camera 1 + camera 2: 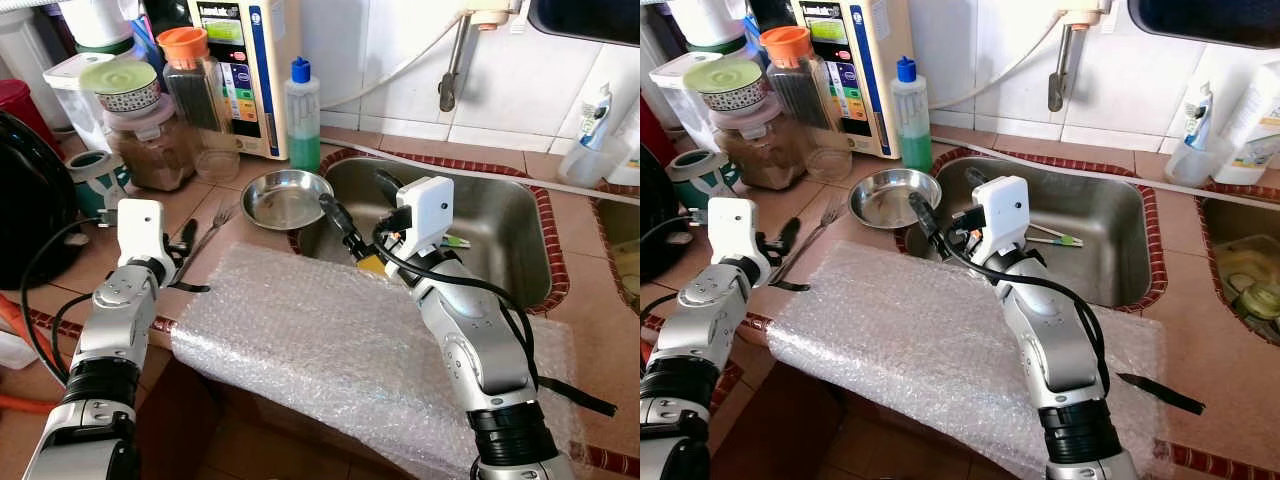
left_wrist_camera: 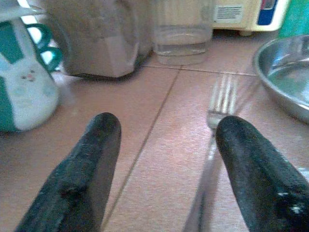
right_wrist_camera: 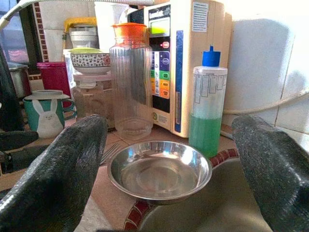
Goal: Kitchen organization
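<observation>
Head views: right pincer (image 1: 355, 222) spread wide, empty, above sink (image 1: 500, 215) edge near steel bowl (image 1: 285, 197).
Left wrist: left pincer (image 2: 164, 159) wide open, empty, over fork (image 2: 219, 104) on bench (image 2: 145, 145).
Right wrist: bowl between fingers (image 3: 58, 174), untouched.

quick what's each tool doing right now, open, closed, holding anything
Left tool: open, empty, low over the counter with the fork between its fingers.
Right tool: open, empty, facing the steel bowl at the sink edge.

One fork (image 2: 219, 96), one steel bowl (image 1: 286, 198), two jars (image 1: 150, 140).
</observation>
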Robot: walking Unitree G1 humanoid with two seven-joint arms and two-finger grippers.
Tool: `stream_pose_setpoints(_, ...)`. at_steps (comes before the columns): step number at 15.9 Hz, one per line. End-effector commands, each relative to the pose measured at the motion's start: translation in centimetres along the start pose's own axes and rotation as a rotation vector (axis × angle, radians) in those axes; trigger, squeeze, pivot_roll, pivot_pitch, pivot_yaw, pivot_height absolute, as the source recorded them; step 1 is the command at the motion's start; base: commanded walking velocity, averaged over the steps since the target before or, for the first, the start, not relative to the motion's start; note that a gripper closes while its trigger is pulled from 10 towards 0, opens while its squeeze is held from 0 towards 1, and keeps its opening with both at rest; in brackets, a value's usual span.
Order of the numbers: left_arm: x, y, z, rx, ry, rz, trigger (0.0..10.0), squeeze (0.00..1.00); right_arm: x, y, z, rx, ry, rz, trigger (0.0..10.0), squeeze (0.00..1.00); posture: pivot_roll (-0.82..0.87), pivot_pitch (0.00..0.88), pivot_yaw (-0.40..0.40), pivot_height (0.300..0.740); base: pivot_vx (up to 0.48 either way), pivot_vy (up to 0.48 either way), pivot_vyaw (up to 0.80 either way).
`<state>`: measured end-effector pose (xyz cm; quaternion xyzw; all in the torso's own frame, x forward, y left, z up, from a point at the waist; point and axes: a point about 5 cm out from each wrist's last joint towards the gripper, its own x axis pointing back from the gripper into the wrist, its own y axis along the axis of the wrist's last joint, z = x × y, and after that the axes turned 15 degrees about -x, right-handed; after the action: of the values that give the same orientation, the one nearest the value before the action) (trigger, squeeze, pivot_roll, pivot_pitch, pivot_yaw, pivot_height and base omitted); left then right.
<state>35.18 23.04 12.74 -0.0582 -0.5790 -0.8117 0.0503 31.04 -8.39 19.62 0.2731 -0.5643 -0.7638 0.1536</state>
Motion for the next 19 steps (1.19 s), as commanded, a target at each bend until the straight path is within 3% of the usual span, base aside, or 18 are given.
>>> stream_pose_setpoints(1, -0.1, -0.3, -0.3, 0.008, -0.032, 0.015, 10.0, 1.0, -0.1, 0.1, 0.1, 0.006, 0.002, -0.007, 10.0, 0.0, 0.06, 0.03, 0.088, 0.74, 0.0, 0.0, 0.0)
stream_pose_setpoints(2, -0.1, -0.3, -0.4, 0.011, -0.046, 0.013, 10.0, 1.0, 0.0, 0.1, 0.1, 0.006, 0.001, -0.007, 10.0, 0.0, 0.06, 0.032, 0.091, 0.74, 0.0, 0.0, 0.0)
stream_pose_setpoints(3, -0.1, -0.4, -0.4, 0.008, -0.05, 0.016, 10.0, 0.69, 0.0, 0.1, 0.1, 0.006, 0.0, -0.008, 10.0, 0.0, 0.06, 0.032, 0.091, 0.74, 0.0, 0.0, 0.0)
stream_pose_setpoints(4, -0.1, -0.5, -0.5, 0.004, -0.069, 0.025, 10.0, 0.0, 0.0, 0.1, 0.1, 0.006, -0.003, -0.007, 10.0, 0.0, 0.06, 0.033, 0.091, 0.74, 0.0, 0.0, 0.0)
stream_pose_setpoints(8, -0.1, -1.2, -1.1, 0.004, -0.15, 0.07, 10.0, 0.0, 0.1, -0.1, 0.3, -0.005, 0.025, 0.012, 10.0, 0.0, 0.06, 0.037, 0.097, 0.74, 0.0, 0.0, 0.0)
stream_pose_setpoints(12, 0.0, -1.8, -1.2, 0.015, -0.194, 0.101, 10.0, 0.0, 0.6, -0.5, 1.4, -0.036, 0.156, 0.087, 10.0, 0.0, 0.05, 0.039, 0.1, 0.74, 0.0, 0.0, 0.0)
stream_pose_setpoints(13, 0.0, -1.9, -1.1, 0.01, -0.202, 0.115, 7.6, 0.0, 1.1, -0.8, 1.9, -0.037, 0.241, 0.149, 10.0, 0.0, 0.05, 0.039, 0.1, 0.74, 0.0, 0.0, 0.0)
stream_pose_setpoints(14, 0.0, -2.0, -1.1, 0.009, -0.205, 0.12, 7.6, 0.0, 1.2, -0.9, 2.1, -0.035, 0.268, 0.17, 10.0, 0.0, 0.05, 0.039, 0.1, 0.74, 0.0, 0.0, 0.0)
stream_pose_setpoints(16, 0.0, -2.1, -1.0, 0.013, -0.208, 0.129, 0.4, 0.0, 2.0, -1.5, 2.5, -0.031, 0.346, 0.252, 10.0, 0.0, 0.05, 0.039, 0.098, 0.74, 0.0, 0.0, 0.0)
stream_pose_setpoints(19, 0.2, -2.5, -0.8, 0.01, -0.212, 0.141, 0.0, 0.0, 2.4, -1.8, 2.4, -0.022, 0.36, 0.305, 10.0, 0.0, 0.06, 0.041, 0.098, 0.74, 0.0, 0.0, 0.0)
